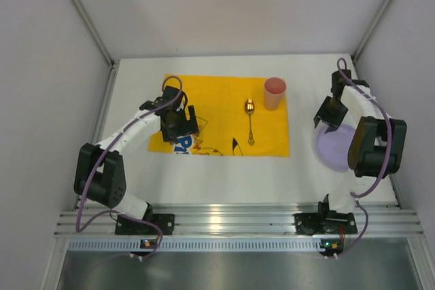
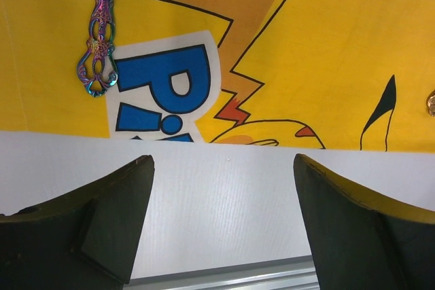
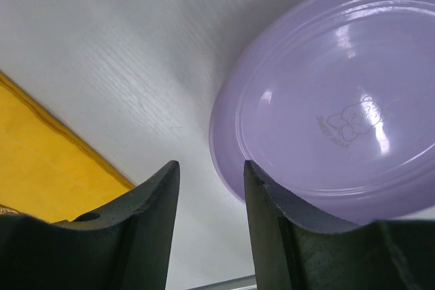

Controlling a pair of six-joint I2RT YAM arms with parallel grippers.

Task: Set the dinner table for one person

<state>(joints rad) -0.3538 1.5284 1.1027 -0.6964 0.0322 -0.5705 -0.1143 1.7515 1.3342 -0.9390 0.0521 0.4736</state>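
My left gripper [image 2: 224,166] hangs by the cloth's [image 1: 217,100] near edge, fingers spread wide on nothing. An iridescent handle [image 2: 99,39] lies on the cloth just beyond, laid there as cutlery, I judge. Spoon [image 1: 250,123] and cup [image 1: 274,93] sit on the cloth too. My right gripper [image 3: 212,171] hovers at the plate's [image 3: 326,100] rim, fingers part open, pinching nothing. The plate lies on the table [image 1: 224,174], right of the cloth, probably next to move. Cup and plate look empty

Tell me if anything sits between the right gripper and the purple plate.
Nothing visible does. The right gripper hangs right by the purple plate's rim, and only that rim and bare table show between its open jaws.
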